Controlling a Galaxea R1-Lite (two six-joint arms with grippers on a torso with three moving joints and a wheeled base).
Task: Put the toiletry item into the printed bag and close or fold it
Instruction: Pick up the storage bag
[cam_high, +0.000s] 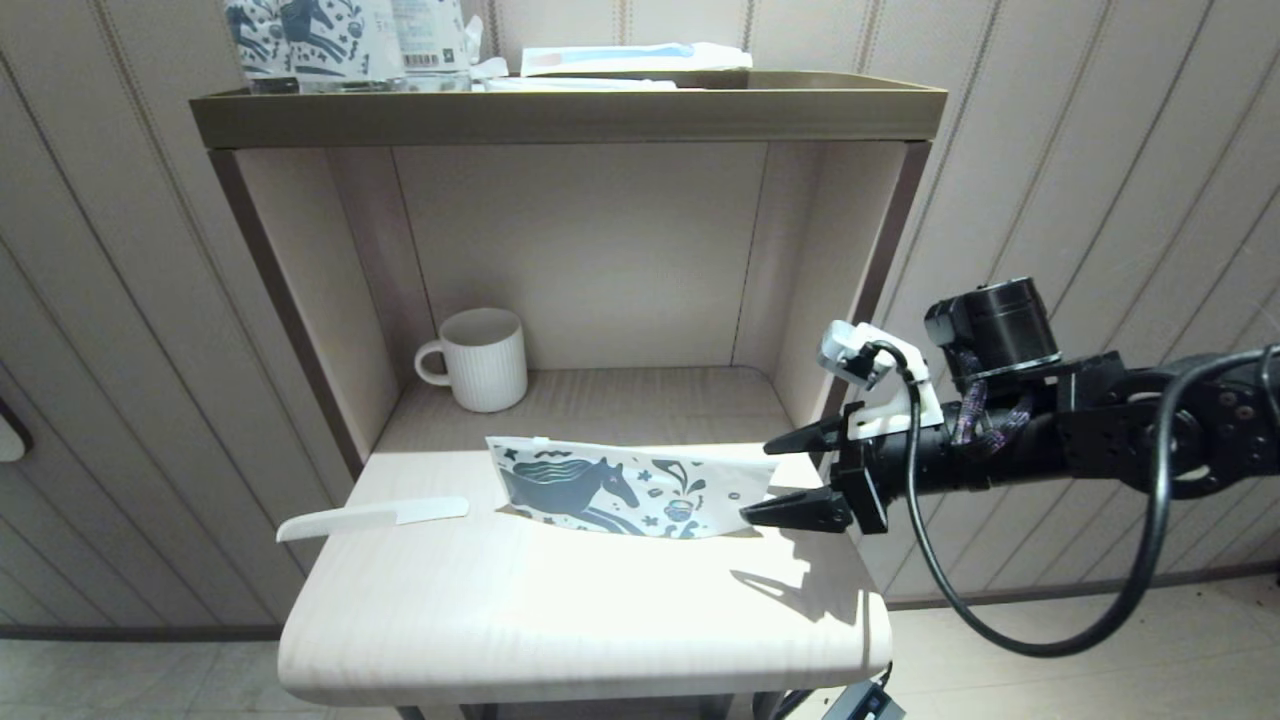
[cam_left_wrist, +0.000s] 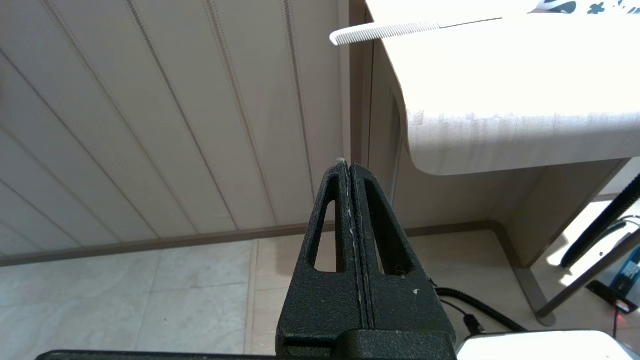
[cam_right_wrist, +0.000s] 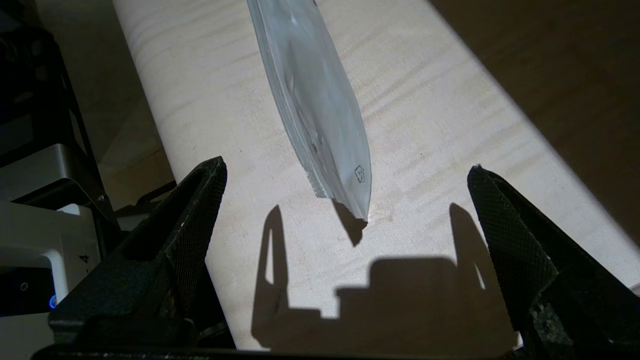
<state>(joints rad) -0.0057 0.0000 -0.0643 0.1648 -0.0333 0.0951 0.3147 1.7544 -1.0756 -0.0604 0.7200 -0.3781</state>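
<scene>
Right gripper (cam_high: 768, 478) spread wide at the printed bag (cam_high: 625, 490), its near end between the fingers, untouched, recycling mark legible. Beyond, toiletry item (cam_high: 372, 517) past the bag's far end. Left gripper (cam_left_wrist: 349, 167) pressed closed, low beside the table (cam_left_wrist: 500, 100).

Printed bag (cam_high: 625, 490) stands on its edge mid-table (cam_high: 560, 610), in front of the white mug (cam_high: 478, 358). Right gripper (cam_high: 772, 480) at the bag's right end, jaws spread wide, not gripping. White comb (cam_high: 372, 518) lies left of the bag, apart from it, tip past the table edge. Horse-printed packs (cam_high: 315, 40) and a flat packet (cam_high: 630, 58) sit on the top shelf above the bag.
</scene>
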